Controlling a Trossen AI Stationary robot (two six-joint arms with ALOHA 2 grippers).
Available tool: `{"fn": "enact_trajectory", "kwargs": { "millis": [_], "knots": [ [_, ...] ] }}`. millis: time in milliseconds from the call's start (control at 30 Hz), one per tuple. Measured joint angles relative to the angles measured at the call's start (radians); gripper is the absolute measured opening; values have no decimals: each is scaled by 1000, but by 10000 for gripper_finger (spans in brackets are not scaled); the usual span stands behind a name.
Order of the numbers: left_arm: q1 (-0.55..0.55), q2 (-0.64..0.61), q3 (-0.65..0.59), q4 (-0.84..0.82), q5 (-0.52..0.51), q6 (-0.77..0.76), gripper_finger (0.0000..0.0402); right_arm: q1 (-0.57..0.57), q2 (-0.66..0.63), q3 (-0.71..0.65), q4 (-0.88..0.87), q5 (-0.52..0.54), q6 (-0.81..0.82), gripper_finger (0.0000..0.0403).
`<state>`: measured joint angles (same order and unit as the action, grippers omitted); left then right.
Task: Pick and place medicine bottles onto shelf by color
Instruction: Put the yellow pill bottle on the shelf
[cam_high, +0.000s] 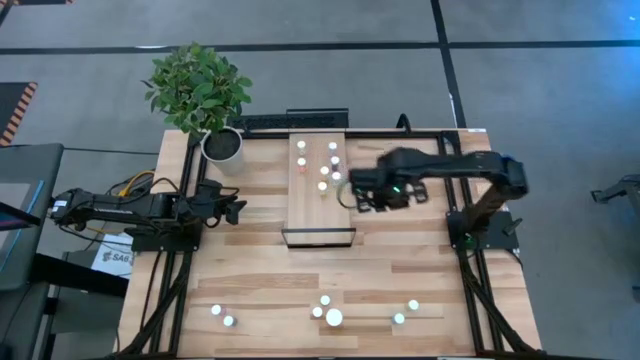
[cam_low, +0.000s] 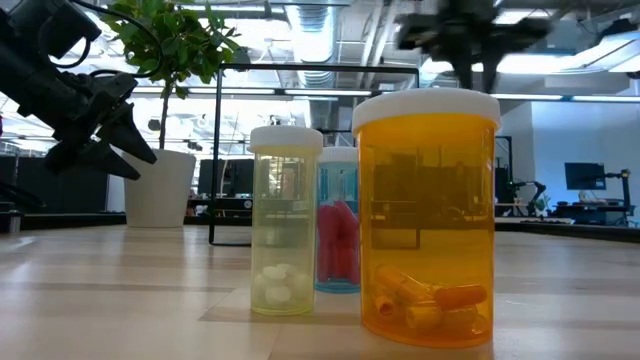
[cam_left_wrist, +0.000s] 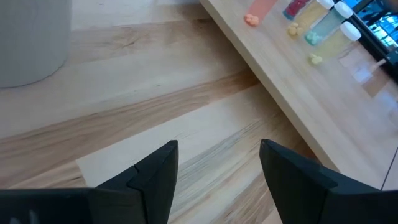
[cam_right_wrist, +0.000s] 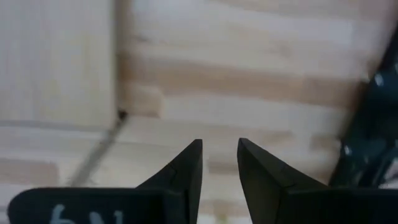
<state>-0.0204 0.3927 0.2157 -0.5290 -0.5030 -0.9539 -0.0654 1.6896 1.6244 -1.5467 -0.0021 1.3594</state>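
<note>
on the far left, the left arm's dark two-finger tool (cam_high: 236, 210) hangs over the bare planks of the large light-wood bench (cam_high: 250, 280), its fingers apart and holding nothing. just behind it a white plant pot (cam_high: 222, 145) with a leafy green plant (cam_high: 195, 85) stands at the bench's rear corner. toward the middle lies the long light-wood shelf board with a dark metal frame at its near end (cam_high: 318, 200). on the shelf's far half stand several tiny white-capped medicine bottles (cam_high: 324, 171), one of them pink-tinted. along the near edge of the bench more white-capped bottles stand in a loose scatter, from a pair at the left (cam_high: 222, 315) through a central cluster to two at the right (cam_high: 412, 305). the central cluster holds a pale yellow bottle (cam_low: 285, 220), a teal bottle with pink contents (cam_low: 338, 225) and a noticeably bigger orange bottle (cam_low: 427, 215). to the right of the shelf, the right arm's tool (cam_high: 352, 189) hovers just beside the shelf's edge. its fingers (cam_right_wrist: 186, 168) are slightly apart, with only bench wood between them.
</note>
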Motion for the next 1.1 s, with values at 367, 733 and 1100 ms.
{"fn": "enact_trajectory", "kwargs": {
  "millis": [367,733,1100],
  "knots": [
    [0,0,0,0,0,0,212,497,-338,-459,221,-9,730,120],
    [0,0,0,-4,0,0,212,705,-276,-515,371,-79,1097,120],
    [0,0,0,-4,0,0,212,797,-196,-521,523,-65,1354,152]
  ]
}}
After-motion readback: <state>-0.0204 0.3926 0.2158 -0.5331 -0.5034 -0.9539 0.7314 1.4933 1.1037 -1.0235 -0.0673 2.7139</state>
